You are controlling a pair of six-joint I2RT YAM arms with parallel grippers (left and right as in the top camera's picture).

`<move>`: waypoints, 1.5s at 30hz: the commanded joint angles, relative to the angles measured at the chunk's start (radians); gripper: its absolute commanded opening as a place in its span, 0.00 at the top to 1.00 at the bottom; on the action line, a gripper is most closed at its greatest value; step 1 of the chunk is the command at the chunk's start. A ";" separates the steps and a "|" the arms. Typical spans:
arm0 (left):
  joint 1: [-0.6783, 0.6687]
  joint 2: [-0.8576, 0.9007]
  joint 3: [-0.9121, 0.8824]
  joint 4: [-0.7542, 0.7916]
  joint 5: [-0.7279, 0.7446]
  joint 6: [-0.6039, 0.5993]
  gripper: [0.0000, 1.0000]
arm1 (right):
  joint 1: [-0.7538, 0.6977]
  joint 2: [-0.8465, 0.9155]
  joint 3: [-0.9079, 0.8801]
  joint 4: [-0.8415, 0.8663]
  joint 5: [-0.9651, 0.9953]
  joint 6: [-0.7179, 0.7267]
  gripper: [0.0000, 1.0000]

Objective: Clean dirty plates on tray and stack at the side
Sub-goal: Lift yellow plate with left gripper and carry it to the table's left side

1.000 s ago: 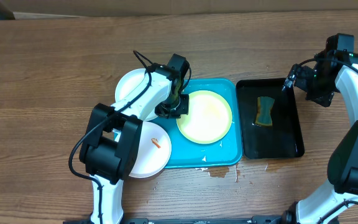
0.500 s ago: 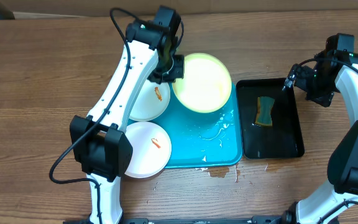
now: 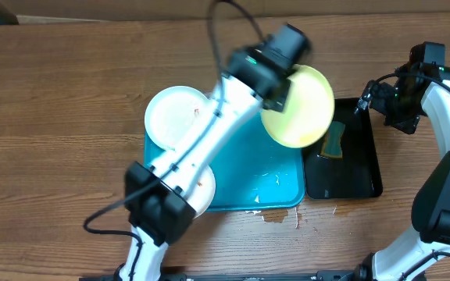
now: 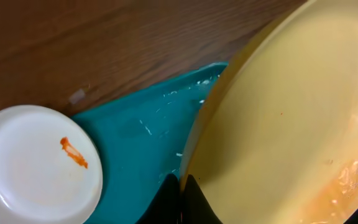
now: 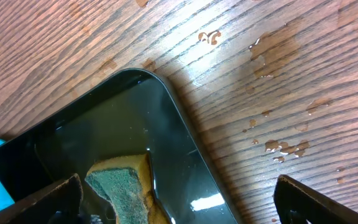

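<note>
My left gripper (image 3: 278, 97) is shut on the rim of the lime-green-rimmed plate (image 3: 301, 109) and holds it tilted in the air over the right end of the turquoise tray (image 3: 264, 191) and the left edge of the black tray. In the left wrist view the jaws (image 4: 182, 186) pinch the pale plate (image 4: 278, 124). A white plate with an orange smear (image 3: 178, 117) lies at the tray's upper left; it also shows in the left wrist view (image 4: 36, 162). A second white plate (image 3: 203, 191) is mostly hidden under my left arm. My right gripper (image 3: 364, 101) is open and empty (image 5: 179, 202).
A black tray (image 3: 354, 176) holding water stands right of the turquoise tray. A green-and-yellow sponge (image 3: 334, 144) lies in it, partly covered by the held plate, and shows below my right gripper (image 5: 120, 186). Water drops lie on the wood (image 5: 278, 146) and on the turquoise tray.
My left arm has lifted the green-rimmed plate off the turquoise tray and swung it right, toward the black tray. The right arm has not moved.
</note>
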 commanded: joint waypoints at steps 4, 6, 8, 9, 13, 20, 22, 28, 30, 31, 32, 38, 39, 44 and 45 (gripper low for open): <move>-0.196 -0.004 0.023 0.010 -0.468 -0.007 0.96 | -0.002 -0.008 0.012 0.005 -0.001 0.002 0.00; -0.241 -0.004 0.023 0.013 -0.556 -0.006 0.96 | -0.002 -0.008 0.012 0.006 -0.001 0.002 0.00; -0.280 -0.004 0.023 0.017 -0.621 -0.007 0.96 | -0.002 -0.008 0.012 0.006 -0.001 0.002 0.00; -0.294 -0.004 0.023 0.018 -0.637 -0.007 0.96 | -0.002 -0.008 0.012 0.006 -0.001 0.002 0.00; -0.346 -0.004 0.023 0.026 -0.679 -0.007 0.96 | -0.002 -0.008 0.012 0.006 -0.001 0.002 0.00; -0.366 -0.004 0.023 0.035 -0.720 -0.007 0.96 | -0.002 -0.008 0.012 0.006 -0.001 0.002 0.00; -0.363 -0.004 0.023 0.035 -0.779 -0.007 0.96 | -0.002 -0.008 0.012 0.006 -0.001 0.002 0.00; -0.344 -0.004 0.023 0.054 -0.703 -0.076 0.96 | -0.002 -0.008 0.012 0.007 -0.001 0.002 0.00; -0.344 -0.004 0.023 0.045 -0.738 -0.058 0.96 | -0.002 -0.008 0.012 0.007 -0.001 0.002 0.00; -0.343 -0.004 0.023 0.042 -0.781 -0.066 0.96 | -0.002 -0.008 0.012 0.007 -0.001 0.002 0.00; -0.339 -0.004 0.023 0.044 -0.784 -0.091 0.96 | -0.002 -0.008 0.012 0.007 -0.001 0.002 0.00; -0.319 -0.004 0.023 0.038 -0.593 -0.071 0.96 | -0.002 -0.008 0.012 0.007 -0.001 0.002 0.00; -0.310 -0.004 0.023 0.035 -0.568 -0.071 0.96 | -0.002 -0.008 0.012 0.006 -0.001 0.002 0.00; -0.211 -0.004 0.023 0.039 -0.259 -0.070 0.96 | -0.002 -0.008 0.012 0.007 -0.001 0.002 0.00; -0.178 -0.004 0.023 0.039 -0.176 -0.070 0.96 | -0.002 -0.008 0.012 0.007 -0.001 0.002 0.00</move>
